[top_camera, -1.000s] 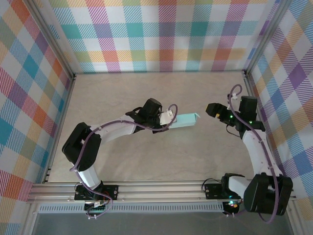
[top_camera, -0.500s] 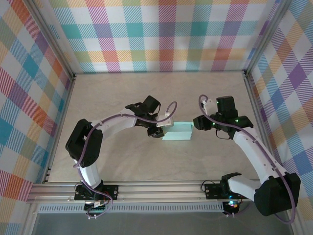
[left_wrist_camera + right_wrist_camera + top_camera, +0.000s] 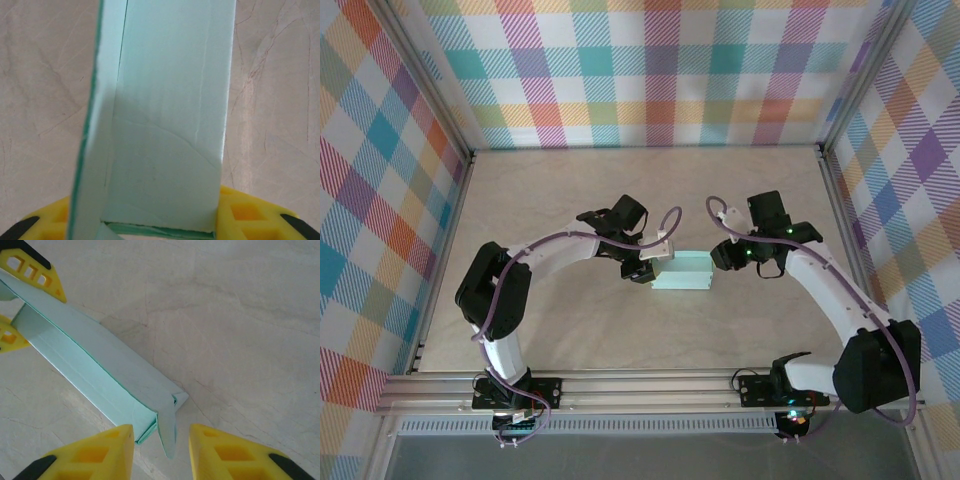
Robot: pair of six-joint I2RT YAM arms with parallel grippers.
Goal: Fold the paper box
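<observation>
Right end effector (image 3: pixel 720 256) swung in — straddles paper box (image 3: pixel 682 271) end.

Lab test cell: plaid walls (image 3: pixel 660 70), aluminium rails (image 3: pixel 650 385), marbled tabletop (image 3: pixel 650 190).

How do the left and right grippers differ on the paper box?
The left gripper has its jaws clamped across one end of the paper box; the right gripper holds its jaws apart around the end flap opposite, not pinching it. The left spans the box's width; the right straddles one thin flap. Both face each other across it.
</observation>
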